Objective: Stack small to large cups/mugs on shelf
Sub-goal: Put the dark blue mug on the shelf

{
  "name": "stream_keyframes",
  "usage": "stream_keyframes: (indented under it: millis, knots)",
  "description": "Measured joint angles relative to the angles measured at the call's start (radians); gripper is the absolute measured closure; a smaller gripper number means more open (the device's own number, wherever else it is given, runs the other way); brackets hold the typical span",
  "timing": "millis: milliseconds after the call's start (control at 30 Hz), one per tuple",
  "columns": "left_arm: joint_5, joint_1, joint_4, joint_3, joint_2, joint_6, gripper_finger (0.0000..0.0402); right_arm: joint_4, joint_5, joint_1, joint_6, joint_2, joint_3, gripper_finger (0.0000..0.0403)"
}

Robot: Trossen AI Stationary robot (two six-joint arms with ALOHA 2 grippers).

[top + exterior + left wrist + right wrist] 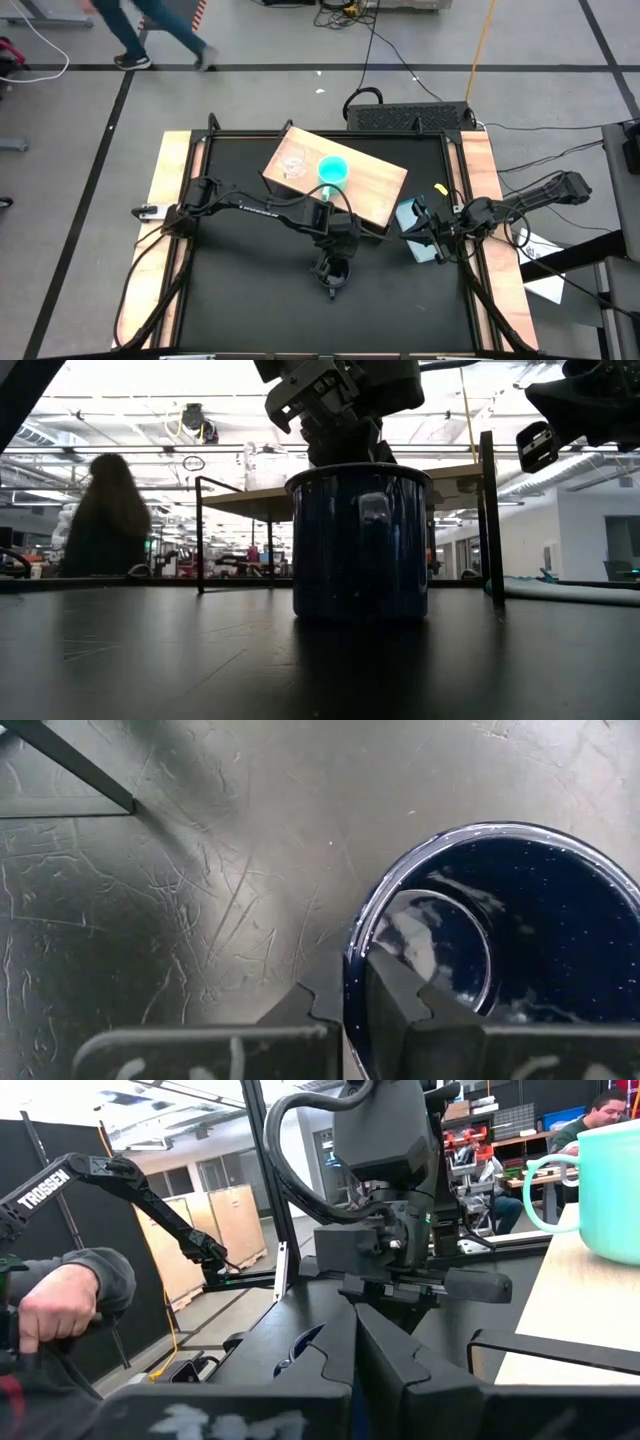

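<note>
The large dark mug (360, 540) stands upright on the black tabletop, near the table's middle. My left gripper (335, 262) is above it and shut on its rim; the left wrist view looks down into the mug (520, 920). The turquoise mug (333, 170) and the small clear cup (293, 165) stand side by side on the wooden shelf board (375, 185). The turquoise mug also shows in the right wrist view (600, 1190). My right gripper (428, 238) is shut and empty, above the table's right side by a flat light-blue item (412, 218). My left gripper pinches the dark mug's rim (350, 982), one finger outside the wall (305, 1010) and one inside the hollow (400, 990). The fingers come from above, pointing down. The mug is upright with its base on the tabletop.
The shelf's dark legs (490, 520) stand behind and right of the dark mug. Wooden strips run along the table's left and right sides (170, 200). A person (100, 520) is beyond the far edge, and a hand (60, 1295) shows in the right wrist view.
</note>
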Motion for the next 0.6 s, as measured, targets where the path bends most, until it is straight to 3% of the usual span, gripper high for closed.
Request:
stream_keyframes:
  millis: [600]
  knots:
    - [-0.036, -0.002, -0.003, -0.005, 0.006, -0.012, 0.0348, 0.000, 0.000, 0.000, 0.003, 0.000, 0.000, 0.0403]
